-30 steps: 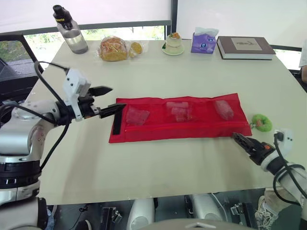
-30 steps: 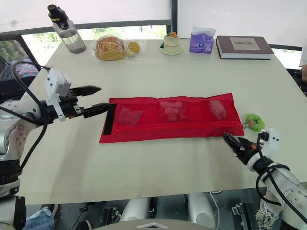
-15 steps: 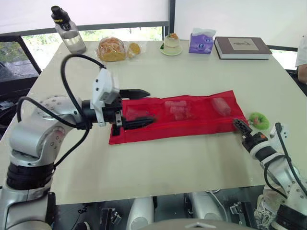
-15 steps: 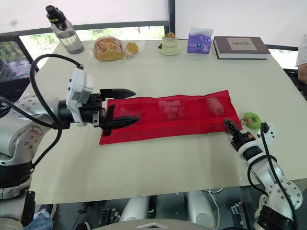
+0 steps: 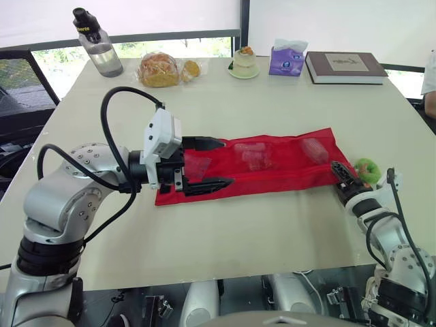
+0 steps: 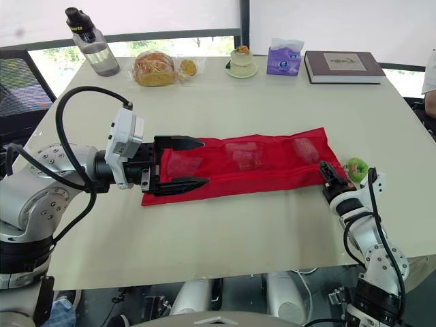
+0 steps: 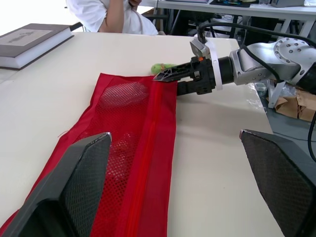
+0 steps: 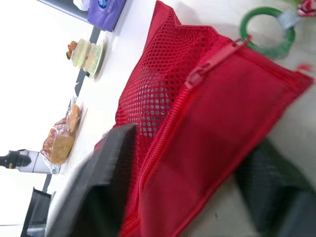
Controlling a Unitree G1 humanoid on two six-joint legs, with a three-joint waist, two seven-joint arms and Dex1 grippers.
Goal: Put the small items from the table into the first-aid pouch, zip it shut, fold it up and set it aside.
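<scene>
Plain beige table [image 5: 272, 225] here, with the left gripper [image 5: 228, 163] spread wide open across the left end of the red mesh pouch [image 5: 286, 170], which lies flat mid-table with small items [image 5: 255, 155] in its pockets. The right gripper [image 5: 337, 168] is right at the pouch's right corner by the zipper. Honestly can't tell if it's clamped on, and a green ring [image 5: 368, 167] sits just beyond it.
</scene>
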